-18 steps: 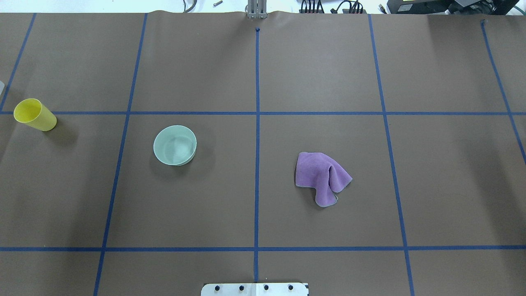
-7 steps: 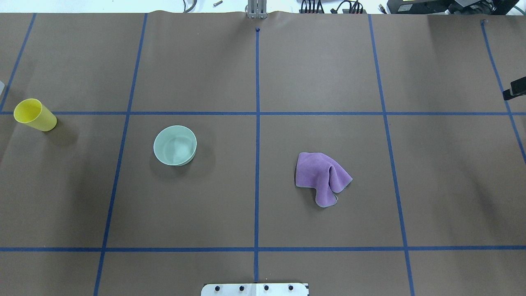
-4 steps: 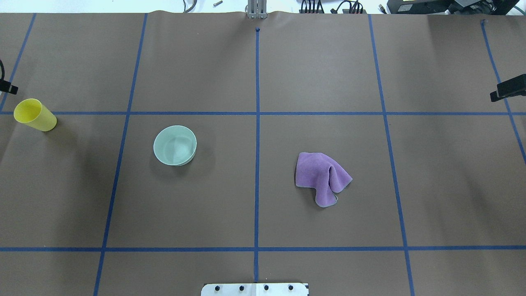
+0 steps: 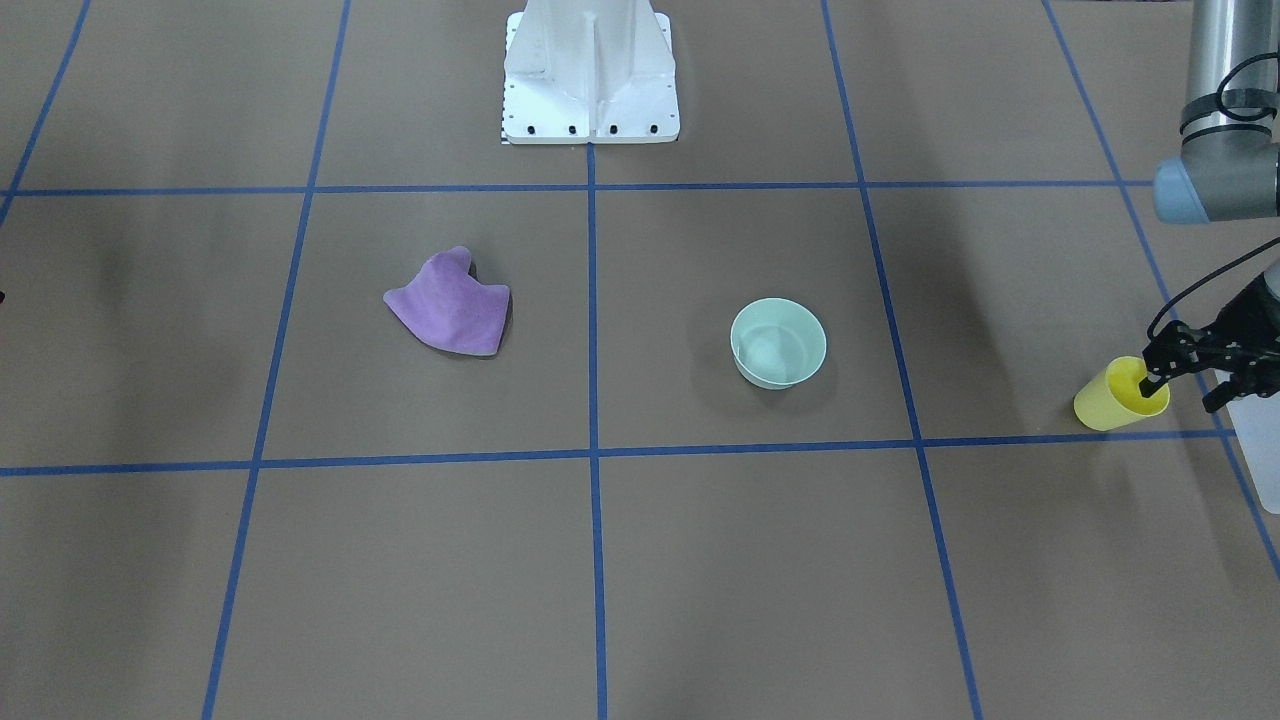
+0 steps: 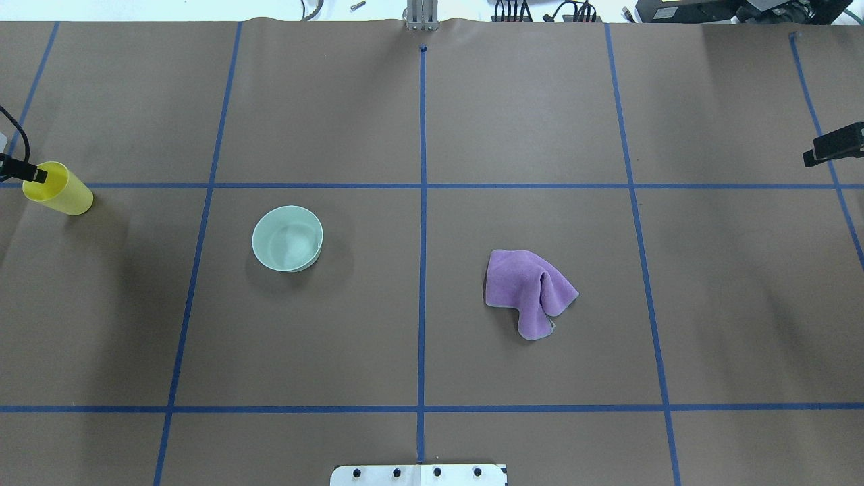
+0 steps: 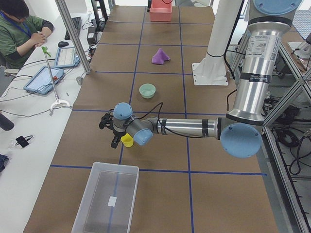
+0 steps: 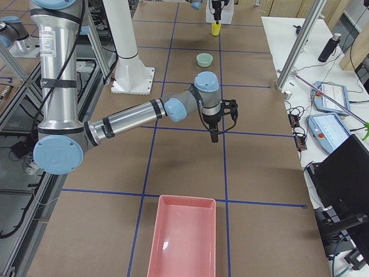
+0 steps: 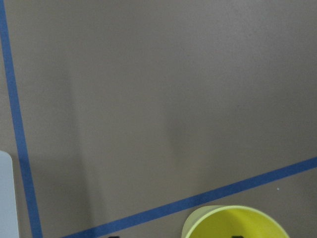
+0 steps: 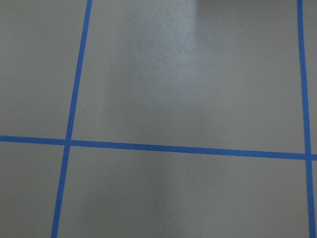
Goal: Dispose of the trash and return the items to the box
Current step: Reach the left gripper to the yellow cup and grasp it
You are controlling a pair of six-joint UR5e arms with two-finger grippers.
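The small yellow cup point(image 4: 1105, 405) stands upright at the table's far left end, also in the overhead view point(image 5: 66, 197) and at the bottom of the left wrist view point(image 8: 233, 223). My left gripper point(image 4: 1183, 392) is open over the cup's rim, one finger inside the cup, the other outside. The translucent white box point(image 6: 107, 199) stands just beyond the cup; its edge shows in the front view point(image 4: 1260, 450). My right gripper point(image 7: 214, 137) hangs over bare table at the right end; only a dark tip point(image 5: 833, 147) shows overhead, so I cannot tell whether it is open or shut.
A mint-green bowl point(image 5: 287, 238) stands left of centre. A crumpled purple cloth point(image 5: 530, 290) lies right of centre. A pink tray point(image 7: 184, 236) sits at the right end. The white robot base point(image 4: 590, 70) is at the near middle edge. An operator sits alongside the table.
My left gripper has come in from the left edge and moved onto the cup's rim. My right gripper's tip has entered at the right edge. Cup, bowl and cloth have not moved.
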